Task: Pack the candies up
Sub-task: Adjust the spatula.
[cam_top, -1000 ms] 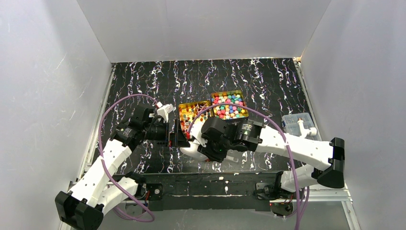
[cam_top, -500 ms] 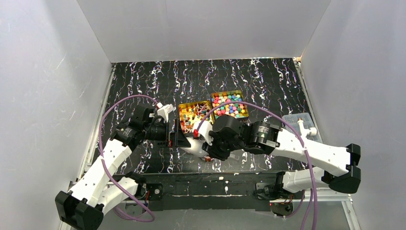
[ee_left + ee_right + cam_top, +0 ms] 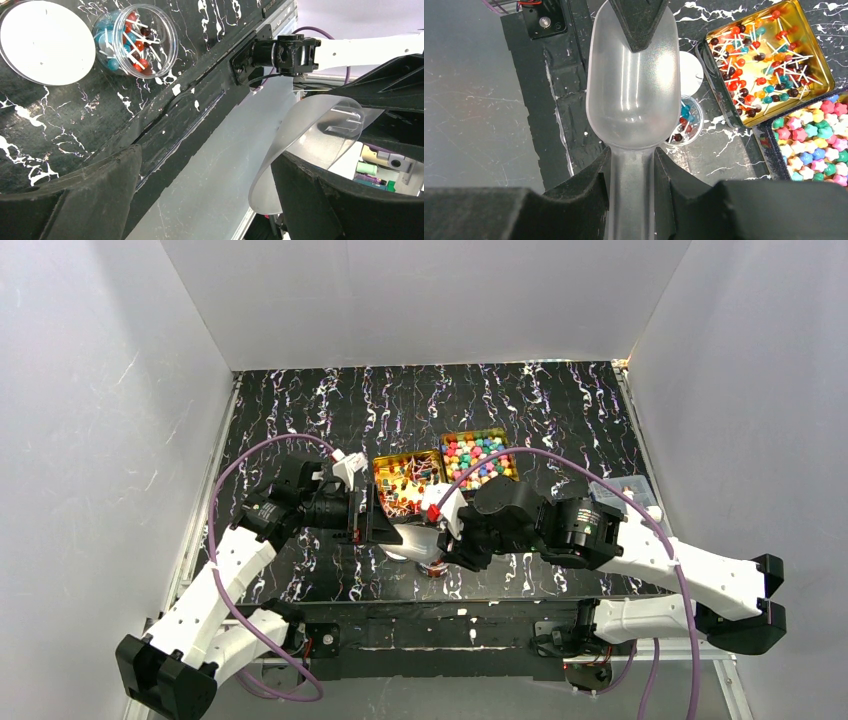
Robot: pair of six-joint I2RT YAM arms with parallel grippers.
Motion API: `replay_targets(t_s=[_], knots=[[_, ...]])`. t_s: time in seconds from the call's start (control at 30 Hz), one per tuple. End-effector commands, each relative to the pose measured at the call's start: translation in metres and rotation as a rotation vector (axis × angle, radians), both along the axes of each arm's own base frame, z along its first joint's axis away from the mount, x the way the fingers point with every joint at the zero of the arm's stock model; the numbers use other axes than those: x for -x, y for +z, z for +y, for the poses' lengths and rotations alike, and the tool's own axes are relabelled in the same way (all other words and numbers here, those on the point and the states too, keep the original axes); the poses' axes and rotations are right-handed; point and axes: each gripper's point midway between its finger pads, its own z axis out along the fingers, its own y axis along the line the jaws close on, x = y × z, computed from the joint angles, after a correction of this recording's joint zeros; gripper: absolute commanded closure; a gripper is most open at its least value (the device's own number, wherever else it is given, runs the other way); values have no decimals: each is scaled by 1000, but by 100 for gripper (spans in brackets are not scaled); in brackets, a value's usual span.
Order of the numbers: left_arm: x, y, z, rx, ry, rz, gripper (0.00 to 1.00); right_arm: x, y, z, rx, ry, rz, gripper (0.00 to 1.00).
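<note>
Near the middle of the black, white-veined worktop (image 3: 560, 400) two open rectangular gold tins stand side by side, and most of the candies lie in them. The left tin (image 3: 819, 65) holds small ball-headed candies on thin white sticks (image 3: 764, 55), red, teal, brown and yellow, heaped crosswise. The right tin (image 3: 474, 433) holds chunky star-edged lumps (image 3: 814, 145) in pink, green, yellow, blue and white, packed close.

A small clear round jar (image 3: 135, 40) stands toward the worktop's near edge, in front of the left tin. It contains a few red and teal stick candies. Its white round lid (image 3: 42, 42) lies flat just beside it.

The right claw (image 3: 631, 160) is clamped on the handle of a clear plastic scoop (image 3: 634, 85), whose bowl looks empty and hangs over part of the jar. The left claw (image 3: 207, 160) has its jaws wide apart and grips nothing. One of its dark fingers (image 3: 639, 20) overlaps the scoop's front lip in the right wrist view; whether they touch cannot be told.

From above, the arms hide most of the jar and lid, and the lumps read only as coloured dots. The left wrist view shows the jar's contents unobstructed, and the right wrist view shows the lumps' star shape and the sticks.
</note>
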Motion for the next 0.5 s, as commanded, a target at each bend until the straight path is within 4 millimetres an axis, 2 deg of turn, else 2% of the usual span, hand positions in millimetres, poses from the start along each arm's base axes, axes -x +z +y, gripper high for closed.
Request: replay_targets(t_s=[0.0,0.27,0.47], knots=[[-3,0,5,-36,12,-18,1,-11,51,20,-191,-26,-77,99],[-19,13,10,-71,89,-80,1,-22,27,16,-81,-71,-93,99],[-35,11,41,-246,219,-160,1,-43,9,10,51,-163,-133,99]])
